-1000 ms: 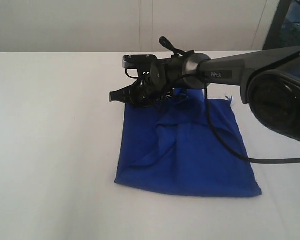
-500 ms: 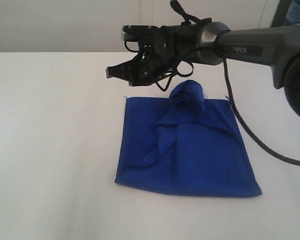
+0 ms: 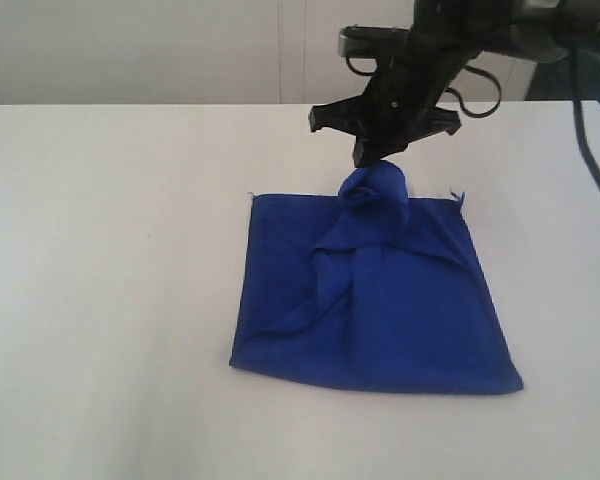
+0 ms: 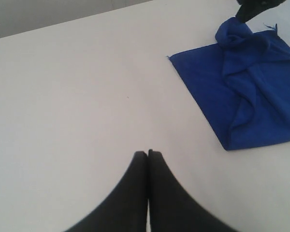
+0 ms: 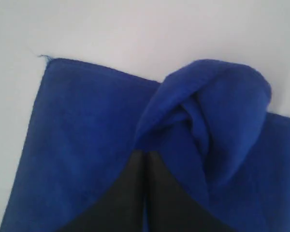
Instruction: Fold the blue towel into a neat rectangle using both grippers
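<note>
The blue towel (image 3: pixel 380 300) lies on the white table (image 3: pixel 110 250), roughly square, with a diagonal crease and a loose flap on its left half. A bunched lump (image 3: pixel 377 188) stands up at the middle of its far edge. My right gripper (image 3: pixel 366 158) hangs just above that lump, pointing down, shut with nothing between its fingers. In the right wrist view its closed tips (image 5: pixel 145 154) sit over the towel (image 5: pixel 82 145), beside the lump (image 5: pixel 222 106). My left gripper (image 4: pixel 148 154) is shut and empty over bare table, well away from the towel (image 4: pixel 246 92).
A pale wall (image 3: pixel 180 50) runs behind the table's far edge. The right arm's black cable (image 3: pixel 592 150) hangs at the right of the exterior view. Bare tabletop surrounds the towel on the left and in front.
My right gripper rose from the towel's far edge, swung right and turned downward over the lump. The lump stayed standing once the gripper left it. The left gripper shows no change.
</note>
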Robot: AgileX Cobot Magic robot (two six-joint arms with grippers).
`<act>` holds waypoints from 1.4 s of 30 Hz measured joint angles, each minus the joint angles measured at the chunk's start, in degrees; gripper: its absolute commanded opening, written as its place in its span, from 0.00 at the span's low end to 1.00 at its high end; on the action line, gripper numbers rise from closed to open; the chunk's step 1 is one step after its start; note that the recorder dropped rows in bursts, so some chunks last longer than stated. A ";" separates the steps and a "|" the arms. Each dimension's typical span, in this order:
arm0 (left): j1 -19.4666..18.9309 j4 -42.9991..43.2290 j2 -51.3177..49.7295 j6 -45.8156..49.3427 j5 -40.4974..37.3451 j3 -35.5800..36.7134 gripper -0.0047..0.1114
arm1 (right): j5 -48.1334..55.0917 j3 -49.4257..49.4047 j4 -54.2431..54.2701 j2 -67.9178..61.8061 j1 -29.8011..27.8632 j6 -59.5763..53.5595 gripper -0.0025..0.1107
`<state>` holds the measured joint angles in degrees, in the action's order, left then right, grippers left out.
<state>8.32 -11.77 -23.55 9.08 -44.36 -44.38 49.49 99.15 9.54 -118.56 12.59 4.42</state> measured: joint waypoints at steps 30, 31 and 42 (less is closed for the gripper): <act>0.00 0.00 0.00 0.00 0.00 0.00 0.04 | -5.00 -13.63 7.02 2.52 -4.17 -16.60 0.02; 0.00 0.00 0.00 0.00 0.00 0.00 0.04 | -4.85 -13.63 9.46 2.52 -3.39 -18.61 0.02; 0.00 0.00 0.00 0.00 0.00 0.00 0.04 | -6.03 -13.63 16.28 3.26 1.92 -23.07 0.02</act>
<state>8.32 -11.77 -23.55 9.08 -44.36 -44.38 43.46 85.51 25.82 -115.30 14.52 -18.65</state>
